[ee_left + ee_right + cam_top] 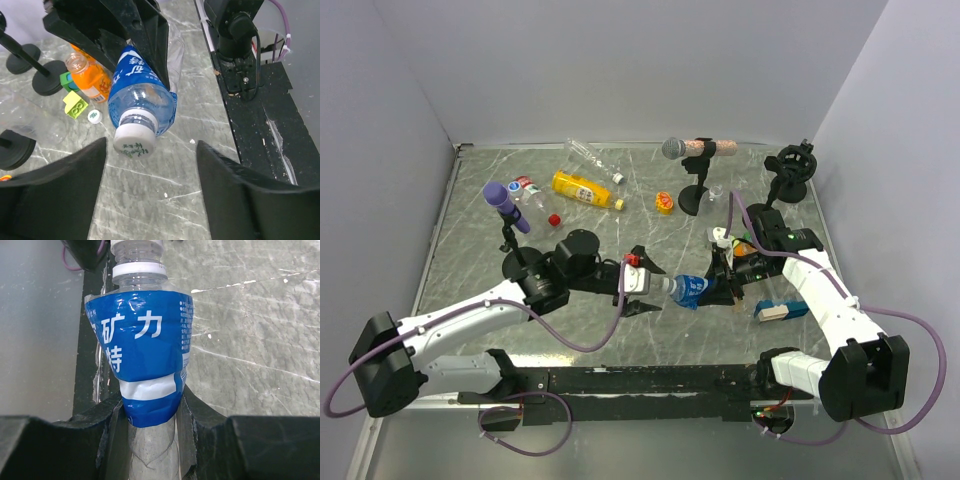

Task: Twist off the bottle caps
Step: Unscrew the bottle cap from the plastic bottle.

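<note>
R claw (150, 412) clamped on blue-label bottle (140, 340), L claw (150, 170) open, flanking white cap (134, 141)

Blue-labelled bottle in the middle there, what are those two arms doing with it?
The right gripper has its jaws clamped on the blue-labelled bottle, holding it so that its white cap points toward the left gripper. The left gripper's jaws stand open on either side of that cap, not touching it. The cap is on the bottle's neck, not yet unscrewed.
</note>
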You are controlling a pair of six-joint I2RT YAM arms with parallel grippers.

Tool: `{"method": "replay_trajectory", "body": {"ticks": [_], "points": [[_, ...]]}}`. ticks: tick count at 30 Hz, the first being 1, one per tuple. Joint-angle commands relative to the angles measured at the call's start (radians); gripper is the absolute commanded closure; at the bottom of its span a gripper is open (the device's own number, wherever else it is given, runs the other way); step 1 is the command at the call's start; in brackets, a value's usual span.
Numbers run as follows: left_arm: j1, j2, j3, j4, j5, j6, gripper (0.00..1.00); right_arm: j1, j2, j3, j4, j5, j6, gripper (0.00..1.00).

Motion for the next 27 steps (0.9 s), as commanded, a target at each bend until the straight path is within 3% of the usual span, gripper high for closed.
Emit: {"method": "replay_trajectory", "body": {"ticks": [1,10,15,19,24,27], "points": [[-0.014,0.033,0.078,0.007,-0.003,0.031,0.32,0.010,-0.005,-0.003,0.020,-0.021,-0.016,0.84],[-0.016,0.073,0.118,-0.019,-0.008,0.000,0.65,0.010,-0.008,-0.003,0.020,-0.021,-0.016,0.84],[-0.016,0.058,0.113,-0.044,-0.009,-0.006,0.73,0.010,-0.009,-0.003,0.019,-0.022,-0.015,0.84],[-0.016,0.042,0.110,-0.044,-0.023,-0.047,0.87,0.010,-0.008,-0.003,0.021,-0.021,-0.015,0.84],[-0.010,0.074,0.178,-0.063,-0.034,-0.298,0.92,0.010,-0.006,-0.005,0.023,-0.018,-0.013,0.84],[0.004,0.125,0.248,-0.146,-0.011,-0.551,0.94,0.010,-0.006,-0.004,0.021,-0.019,-0.013,0.84]]}}
